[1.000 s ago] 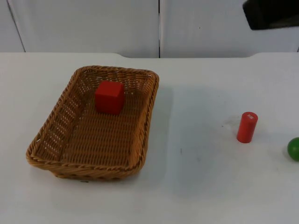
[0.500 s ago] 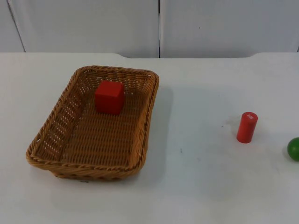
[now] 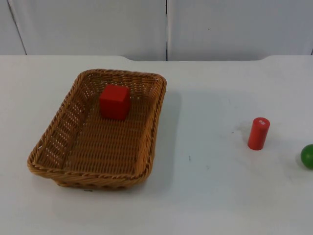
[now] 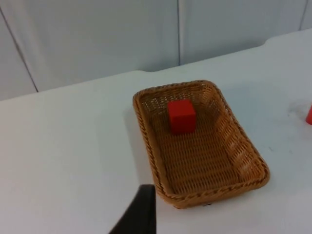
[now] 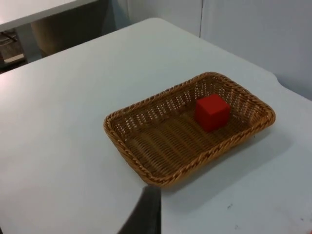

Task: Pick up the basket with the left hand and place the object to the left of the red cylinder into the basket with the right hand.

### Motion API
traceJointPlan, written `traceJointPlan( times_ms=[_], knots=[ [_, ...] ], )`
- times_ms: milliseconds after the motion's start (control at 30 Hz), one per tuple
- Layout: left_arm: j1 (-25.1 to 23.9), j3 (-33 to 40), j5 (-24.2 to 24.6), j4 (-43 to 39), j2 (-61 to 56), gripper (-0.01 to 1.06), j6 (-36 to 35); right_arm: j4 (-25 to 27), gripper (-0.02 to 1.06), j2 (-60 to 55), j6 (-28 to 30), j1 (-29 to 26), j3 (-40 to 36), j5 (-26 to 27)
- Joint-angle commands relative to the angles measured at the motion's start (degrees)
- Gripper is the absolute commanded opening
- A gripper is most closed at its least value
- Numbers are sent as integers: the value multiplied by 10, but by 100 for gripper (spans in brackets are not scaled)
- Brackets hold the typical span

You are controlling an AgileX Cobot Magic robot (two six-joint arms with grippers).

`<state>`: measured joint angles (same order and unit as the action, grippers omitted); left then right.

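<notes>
A green ball [image 3: 307,156] lies on the white table [image 3: 215,196], cut off by the top view's edge. Measured from the grey wall [image 3: 98,27], the ball sits well out toward the table's near side. The wall itself stands at the table's far edge, made of panels with a dark seam between them.

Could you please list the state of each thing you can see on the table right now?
basket: resting flat on the table, not held, upright and open.
red cube: lying inside the basket, near its far end.
red cylinder: standing upright on the table, apart from the basket.
green object: on the table beside the cylinder, cut off by the picture's edge.
</notes>
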<state>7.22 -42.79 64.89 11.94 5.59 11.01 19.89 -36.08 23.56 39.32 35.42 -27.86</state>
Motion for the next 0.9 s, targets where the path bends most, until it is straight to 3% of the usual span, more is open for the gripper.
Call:
traceJointPlan(
  times_ms=[0, 500, 733, 867],
  knots=[
    [2, 3, 3, -13, -15, 95, -13, -2, 84, 12, -1, -1, -1, -7],
    [2, 24, 22, -62, -56, 95, -50, -3, 84, 74, -4, -1, -36, -16],
    [2, 127, 4, -64, -56, 95, -59, -25, 84, 124, -13, -1, -36, -56],
    [1, 129, -24, -70, -56, 95, -60, -38, 84, 155, -28, -1, -36, -91]
  ],
)
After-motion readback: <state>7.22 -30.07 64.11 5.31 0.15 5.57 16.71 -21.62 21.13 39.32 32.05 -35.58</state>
